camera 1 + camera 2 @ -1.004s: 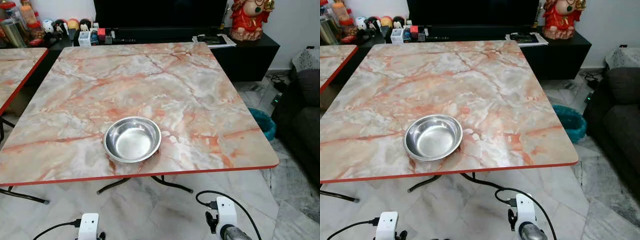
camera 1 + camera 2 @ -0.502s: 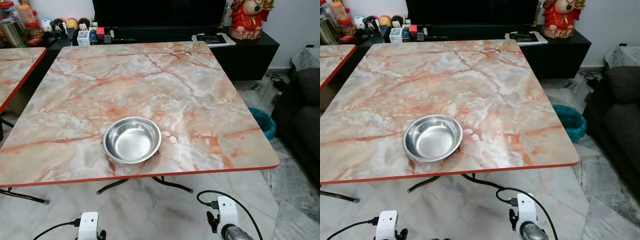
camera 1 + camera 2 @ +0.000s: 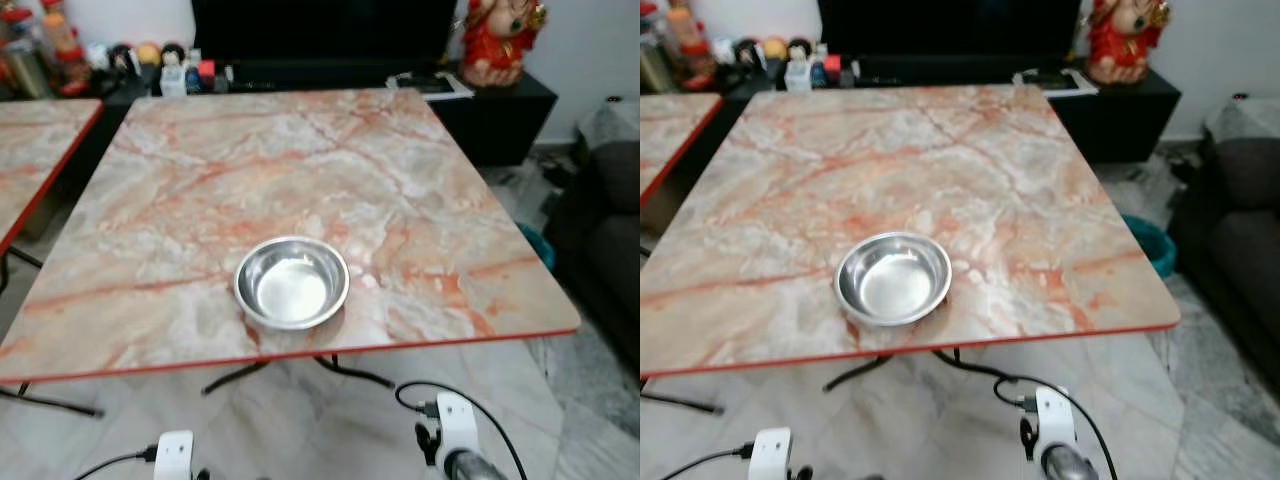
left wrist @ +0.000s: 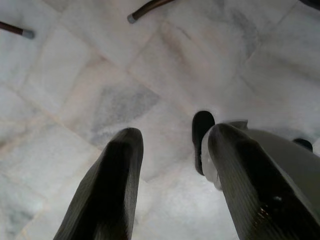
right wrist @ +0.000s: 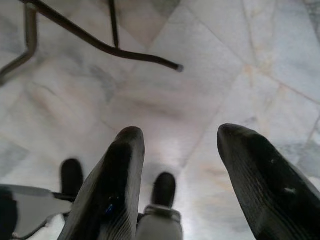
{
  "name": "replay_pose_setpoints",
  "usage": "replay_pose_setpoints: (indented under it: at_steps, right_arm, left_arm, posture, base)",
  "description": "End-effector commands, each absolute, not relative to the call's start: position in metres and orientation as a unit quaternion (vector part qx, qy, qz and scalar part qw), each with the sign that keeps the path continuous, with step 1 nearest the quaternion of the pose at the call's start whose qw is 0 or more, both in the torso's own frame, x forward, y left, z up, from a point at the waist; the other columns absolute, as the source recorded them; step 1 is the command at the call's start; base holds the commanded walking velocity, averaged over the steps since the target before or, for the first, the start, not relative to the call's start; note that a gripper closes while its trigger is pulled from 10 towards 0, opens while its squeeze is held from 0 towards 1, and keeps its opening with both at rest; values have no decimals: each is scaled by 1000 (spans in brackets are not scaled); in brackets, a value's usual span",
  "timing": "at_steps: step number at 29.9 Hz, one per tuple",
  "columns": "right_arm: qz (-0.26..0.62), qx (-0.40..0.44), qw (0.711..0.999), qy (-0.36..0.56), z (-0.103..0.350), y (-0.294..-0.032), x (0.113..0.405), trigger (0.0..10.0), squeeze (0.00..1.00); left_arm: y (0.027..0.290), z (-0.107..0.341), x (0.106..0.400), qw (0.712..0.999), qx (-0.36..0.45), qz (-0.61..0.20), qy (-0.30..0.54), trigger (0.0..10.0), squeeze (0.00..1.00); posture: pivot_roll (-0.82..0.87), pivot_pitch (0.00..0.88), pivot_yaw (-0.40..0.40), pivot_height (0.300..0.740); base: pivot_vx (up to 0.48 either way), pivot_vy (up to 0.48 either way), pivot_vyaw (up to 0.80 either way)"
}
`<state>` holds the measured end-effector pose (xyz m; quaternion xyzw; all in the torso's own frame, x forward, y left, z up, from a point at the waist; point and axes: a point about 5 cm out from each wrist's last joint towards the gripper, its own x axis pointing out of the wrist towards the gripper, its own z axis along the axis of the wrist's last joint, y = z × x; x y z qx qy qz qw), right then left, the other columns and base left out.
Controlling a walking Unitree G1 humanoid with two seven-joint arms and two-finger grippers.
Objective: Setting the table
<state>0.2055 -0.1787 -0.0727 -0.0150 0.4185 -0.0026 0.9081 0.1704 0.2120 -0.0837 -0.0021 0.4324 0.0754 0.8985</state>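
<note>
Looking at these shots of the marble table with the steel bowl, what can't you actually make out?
- Small items on the dark cabinet behind the table: motion-blurred and too small to identify in the eye views.
- Second table at left: cut off by the frame edge.
- Table's legs: mostly hidden under the tabletop.
- Underside of the bowl: hidden; its inside looks empty.
- Sofa at right: cut off by the edge.

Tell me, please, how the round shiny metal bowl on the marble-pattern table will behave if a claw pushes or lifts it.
The round shiny metal bowl looks thin and empty, so it is probably light and stiff. Its polished wall may slip between fingers. On the smooth marble-pattern table it would likely slide rather than tip, being wide and shallow.
</note>
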Motion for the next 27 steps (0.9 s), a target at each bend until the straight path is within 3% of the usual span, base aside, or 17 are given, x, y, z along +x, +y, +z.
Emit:
replay_pose_setpoints:
  at_steps: [1, 7, 14, 25, 27]
  right_arm:
    - [-7, -13, 908, 418, -73, -180, 205, 10000, 0]
    - [-5, -14, 909, 417, -72, -180, 207, 10000, 0]
    - [0, -15, 908, 418, -72, -177, 206, 10000, 0]
    - [12, -26, 909, 415, -72, -173, 208, 10000, 0]
    - [12, -18, 910, 415, -72, -171, 207, 10000, 0]
  left_arm:
    - [213, -85, 167, 895, -9, 83, 438, 10000, 0]
    - [212, -85, 167, 895, -9, 82, 438, 10000, 0]
    - [213, -86, 166, 894, -8, 82, 441, 10000, 0]
    - [216, -85, 167, 894, -6, 84, 440, 10000, 0]
    - [216, -84, 169, 896, -8, 89, 436, 10000, 0]
  posture:
    - [66, 68, -13, 740]
    - [65, 59, -10, 740]
    - [72, 52, -6, 740]
    - [79, 51, 4, 740]
    - [100, 60, -4, 740]
  base:
    - [0, 247, 0]
    - [0, 317, 0]
    - [0, 0, 0]
    - [0, 321, 0]
    - [0, 0, 800]
